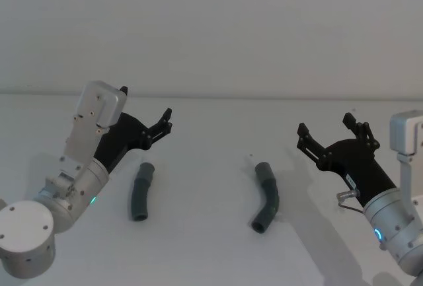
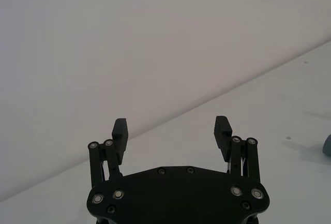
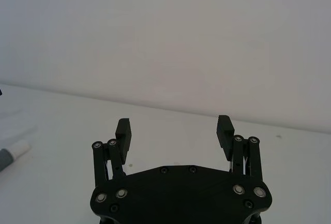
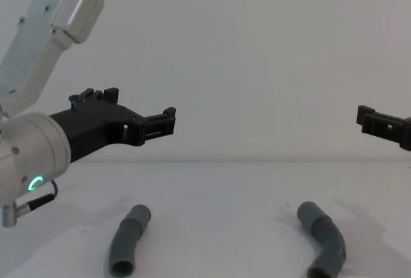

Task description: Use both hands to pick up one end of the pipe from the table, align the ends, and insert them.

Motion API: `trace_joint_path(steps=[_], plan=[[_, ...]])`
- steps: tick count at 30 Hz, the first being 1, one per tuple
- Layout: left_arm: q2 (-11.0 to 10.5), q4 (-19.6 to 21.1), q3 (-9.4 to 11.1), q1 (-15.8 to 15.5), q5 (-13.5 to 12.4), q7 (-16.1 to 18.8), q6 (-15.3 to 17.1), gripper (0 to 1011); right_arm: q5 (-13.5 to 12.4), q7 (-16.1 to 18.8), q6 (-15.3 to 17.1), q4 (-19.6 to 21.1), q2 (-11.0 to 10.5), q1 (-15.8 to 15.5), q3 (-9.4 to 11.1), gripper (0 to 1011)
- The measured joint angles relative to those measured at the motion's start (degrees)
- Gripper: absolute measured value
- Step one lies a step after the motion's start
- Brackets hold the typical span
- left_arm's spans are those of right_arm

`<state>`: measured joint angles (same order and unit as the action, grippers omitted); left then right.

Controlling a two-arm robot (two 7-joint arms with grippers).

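1. Head view: the left hose piece and the right hose piece lie on the white table, well apart, each slightly bent. The left gripper hovers just beyond the left piece. The right gripper hovers to the right of the other. Both have their fingers spread and hold nothing.
2. Left wrist view: the left gripper is wide open with bare table between its fingers. A grey sliver of hose shows off to one side.
3. Right wrist view: the right gripper is likewise wide open and empty. A grey cuff lies on the table to the side, probably the right piece's far end.
4. Chest view: both pieces lie flat on the table, and both grippers are well above them.

As I judge it, this is the approach step, with nothing grasped yet. Next, each gripper needs to descend over its own piece. It should close on the smooth part near the cuff and leave the end free, so that the two ends can be turned to face each other.
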<state>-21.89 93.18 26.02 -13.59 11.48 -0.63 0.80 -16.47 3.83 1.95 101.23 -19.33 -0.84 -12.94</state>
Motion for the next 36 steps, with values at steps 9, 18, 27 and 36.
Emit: trace_joint_path(steps=[9, 18, 27, 36], plan=[[0.00, 0.00, 0.00, 0.00, 0.00, 0.00, 0.00, 1001, 0.00, 0.00, 0.00, 0.00, 0.00, 0.00, 0.00, 1002], [0.00, 0.00, 0.00, 0.00, 0.00, 0.00, 0.00, 1001, 0.00, 0.00, 0.00, 0.00, 0.00, 0.00, 0.00, 1002], [0.00, 0.00, 0.00, 0.00, 0.00, 0.00, 0.00, 1001, 0.00, 0.00, 0.00, 0.00, 0.00, 0.00, 0.00, 1002], [0.00, 0.00, 0.00, 0.00, 0.00, 0.00, 0.00, 1001, 0.00, 0.00, 0.00, 0.00, 0.00, 0.00, 0.00, 1002]])
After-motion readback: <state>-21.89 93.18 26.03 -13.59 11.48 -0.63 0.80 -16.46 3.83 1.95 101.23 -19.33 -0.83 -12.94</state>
